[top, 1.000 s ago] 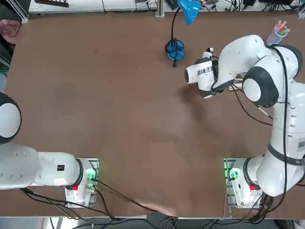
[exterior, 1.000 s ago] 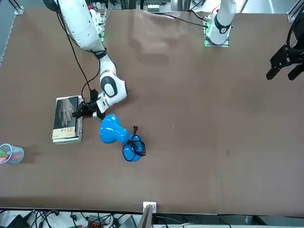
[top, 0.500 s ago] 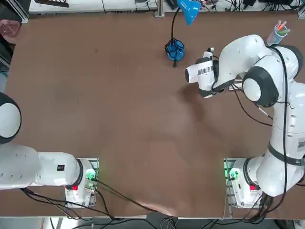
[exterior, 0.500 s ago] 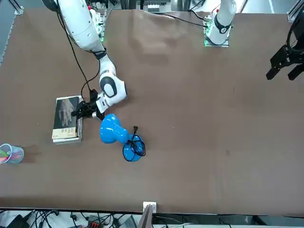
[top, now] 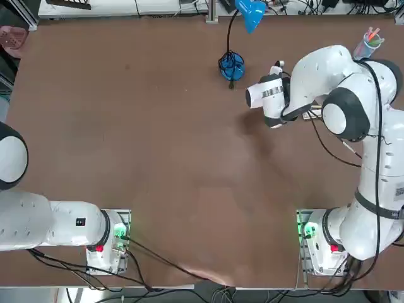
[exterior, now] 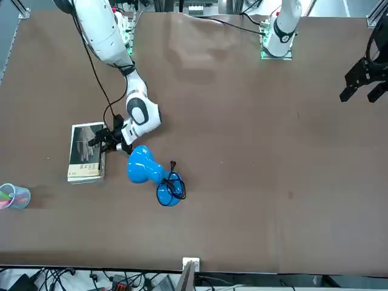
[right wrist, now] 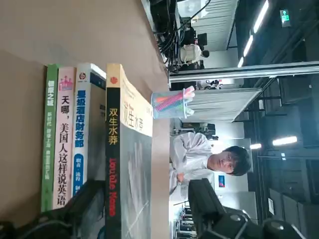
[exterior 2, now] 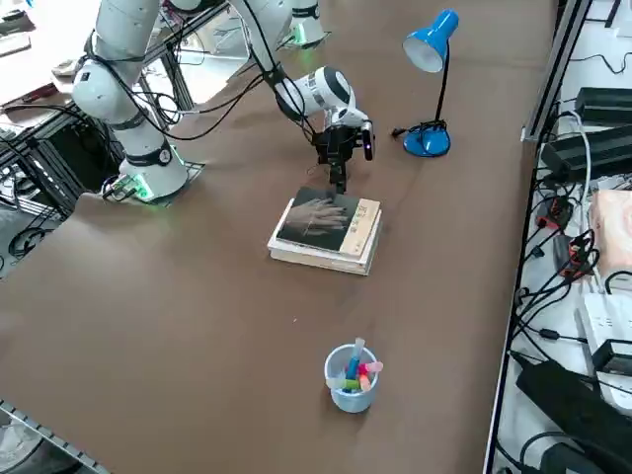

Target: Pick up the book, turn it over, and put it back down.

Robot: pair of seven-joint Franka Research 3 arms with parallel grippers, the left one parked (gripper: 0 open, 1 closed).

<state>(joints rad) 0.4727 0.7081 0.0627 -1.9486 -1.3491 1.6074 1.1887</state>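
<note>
On the brown desk, near the middle of its right half from the robot's side, the book lies flat atop a small stack of others, grey hand-picture cover up. The right hand hangs low at the stack's spine edge, fingers spread wide with one above and one below the top book, gripping nothing. With that cover upward, the turn looks complete and the release made; the next move calls for a clear retreat without nudging the stack. A blue desk lamp stands near; a cup of pens sits apart. Beyond the desk, a seated person and ceiling lights show.
</note>
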